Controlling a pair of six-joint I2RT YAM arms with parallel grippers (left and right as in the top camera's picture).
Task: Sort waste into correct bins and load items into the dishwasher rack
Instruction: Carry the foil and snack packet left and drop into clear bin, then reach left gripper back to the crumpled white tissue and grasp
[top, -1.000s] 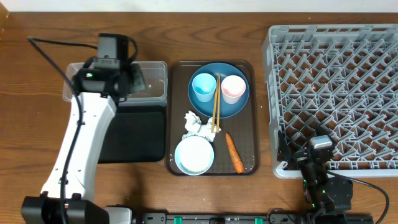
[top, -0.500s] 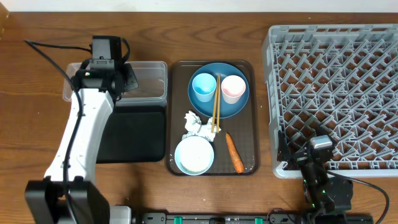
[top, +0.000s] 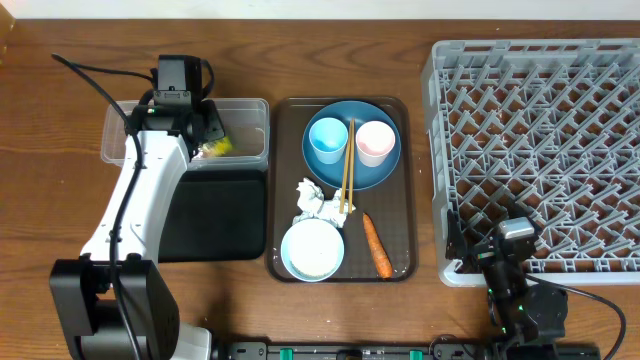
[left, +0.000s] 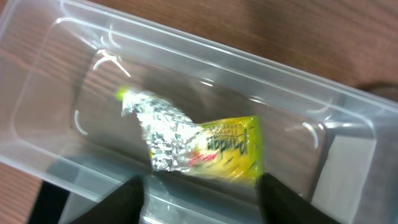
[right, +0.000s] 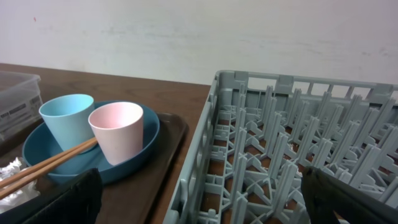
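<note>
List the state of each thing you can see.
foil wrapper: crumpled, lying in clear tub
left gripper: open above tub
right gripper: open, empty
light-blue cup, pale-pink cup: upright on plate
chopsticks: lying across plate
bowl: upright
carrot: lying beside bowl
rack: empty

Dark wooden bench with four carriers resting on it
On my overhead view the bench (top: 340, 50) bears a clear tub (top: 250, 106) at the far left, a shallow black tray (top: 225, 215) butted against its near side, a brown serving tray (top: 404, 225) just beside both, and a big grey pegged rack (top: 540, 130) filling the right end
</note>
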